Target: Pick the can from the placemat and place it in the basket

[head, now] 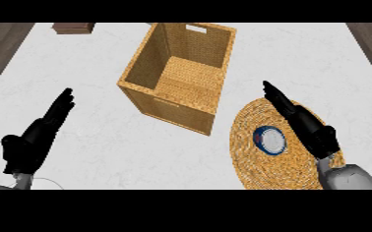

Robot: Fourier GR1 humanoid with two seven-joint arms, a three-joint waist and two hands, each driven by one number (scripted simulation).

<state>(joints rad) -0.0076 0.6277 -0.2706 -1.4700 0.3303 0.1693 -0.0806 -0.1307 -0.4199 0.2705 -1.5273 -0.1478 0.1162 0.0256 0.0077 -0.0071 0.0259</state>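
Tan woven basket [181, 78], golden spiral placemat [272, 164], blue-rimmed white can [269, 140].

1. Counter [102, 142]: white, lightly marbled top.
2. Basket [181, 76]: woven, open-topped, sits directly on the counter, ahead of and between the left hand [33, 140] and right hand [309, 125].
3. Placemat [272, 169]: round, woven, flat on the counter under the right hand.
4. Small brown block [73, 27]: far edge, well beyond the left hand.
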